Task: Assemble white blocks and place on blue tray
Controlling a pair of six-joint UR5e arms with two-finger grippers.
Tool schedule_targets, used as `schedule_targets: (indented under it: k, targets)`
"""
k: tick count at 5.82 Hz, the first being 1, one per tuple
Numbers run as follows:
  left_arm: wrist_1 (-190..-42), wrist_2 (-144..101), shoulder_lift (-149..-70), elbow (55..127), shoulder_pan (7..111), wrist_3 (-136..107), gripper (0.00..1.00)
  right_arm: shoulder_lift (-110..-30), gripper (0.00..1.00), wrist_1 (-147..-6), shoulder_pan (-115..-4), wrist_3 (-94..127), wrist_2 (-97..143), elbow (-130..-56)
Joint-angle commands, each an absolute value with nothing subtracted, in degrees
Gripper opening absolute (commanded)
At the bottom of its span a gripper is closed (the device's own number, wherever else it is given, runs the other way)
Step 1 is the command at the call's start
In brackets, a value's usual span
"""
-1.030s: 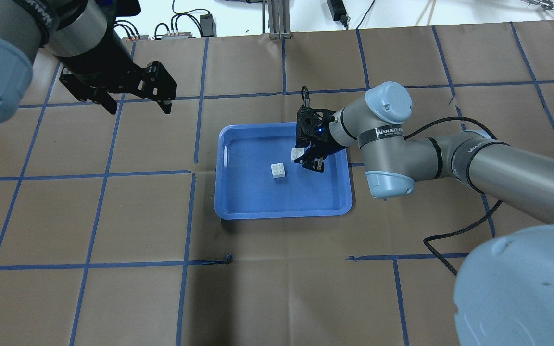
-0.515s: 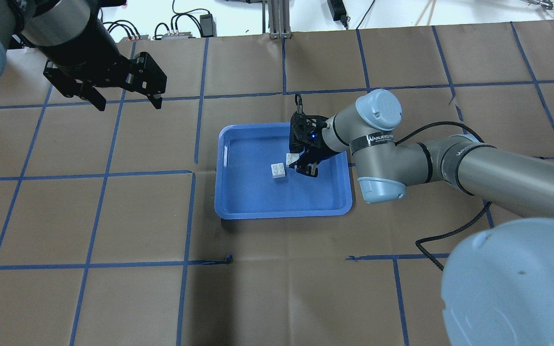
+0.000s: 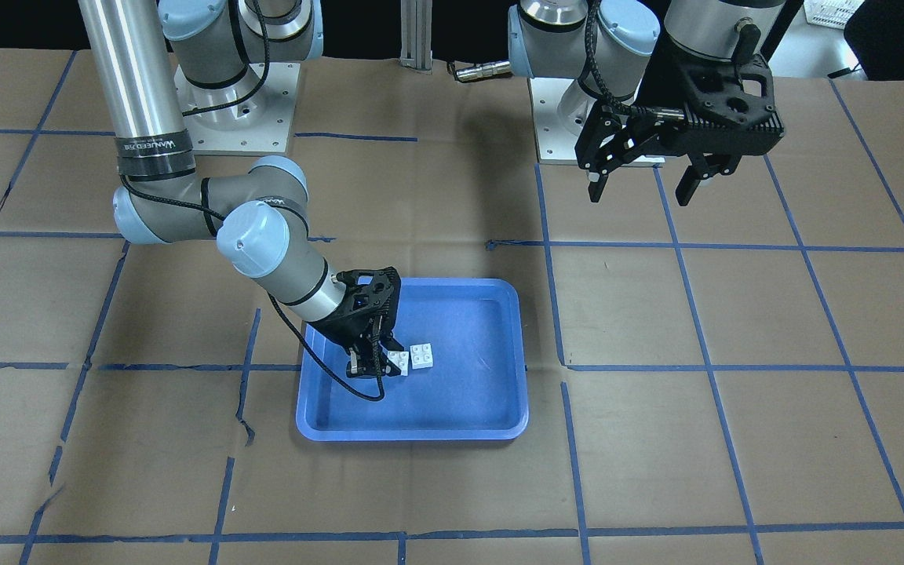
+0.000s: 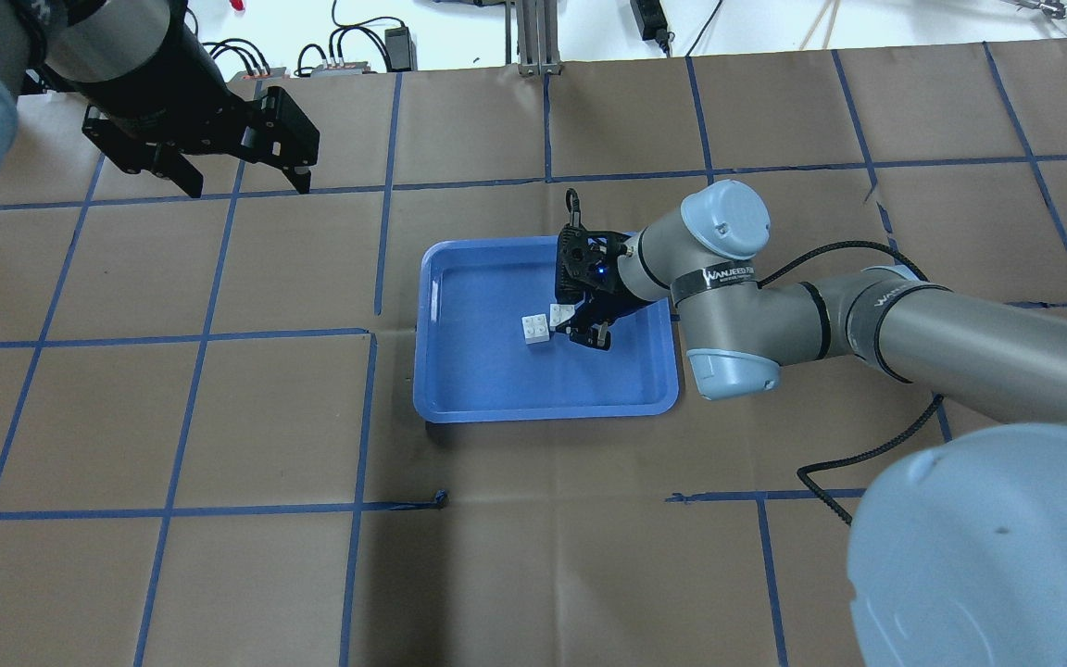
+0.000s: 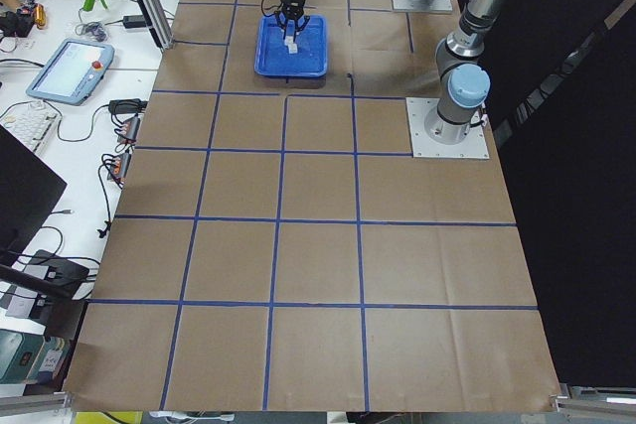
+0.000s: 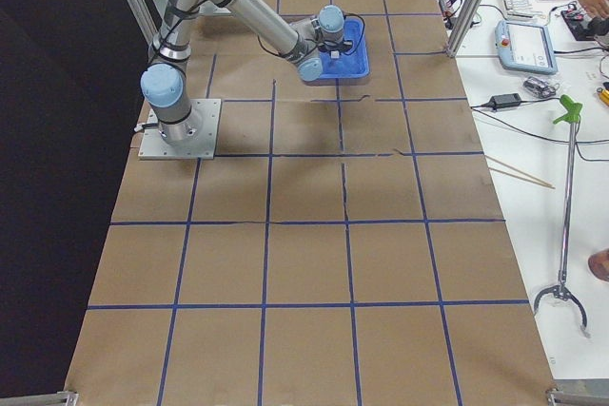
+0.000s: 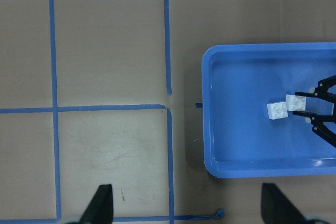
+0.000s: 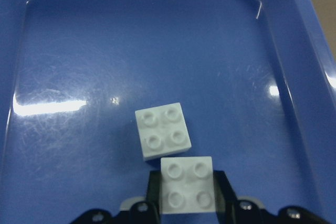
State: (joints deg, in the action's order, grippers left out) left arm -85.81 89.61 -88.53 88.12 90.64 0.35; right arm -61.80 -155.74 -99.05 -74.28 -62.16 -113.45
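The small white square studded plastic brick [image 8: 187, 182] clamped in the black two-finger right gripper [image 8: 187, 198] is in the shallow blue plastic tray [image 4: 496, 380], just beside the second white brick [image 4: 536, 329]. The spread left gripper [image 4: 246, 188] has been drawn farther from the tray.

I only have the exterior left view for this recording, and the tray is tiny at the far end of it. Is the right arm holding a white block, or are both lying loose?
Observer: The right gripper is shut on one white block. The right wrist view shows its fingers on two opposite sides.
Reviewer: Where is the other block?
Observer: The other block lies studs up on the blue tray, right beside the held one and not stacked. I cannot tell whether they touch.
Reviewer: And the left arm?
Observer: The left gripper hangs open and empty over the table, away from the tray.
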Motion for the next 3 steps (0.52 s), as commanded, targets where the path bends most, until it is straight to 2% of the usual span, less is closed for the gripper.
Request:
schedule_targets:
  k: [1, 3]
  targets:
    - [-84.82, 90.0, -88.07, 89.03, 90.7, 0.35, 0.99, -62.22, 0.29, -155.74, -99.14, -73.92, -62.05, -113.82]
    - [-84.81, 90.09, -88.15, 89.12, 90.79, 0.35, 0.99, -62.23, 0.29, -155.74, -99.49, -73.31, -61.96, -113.82]
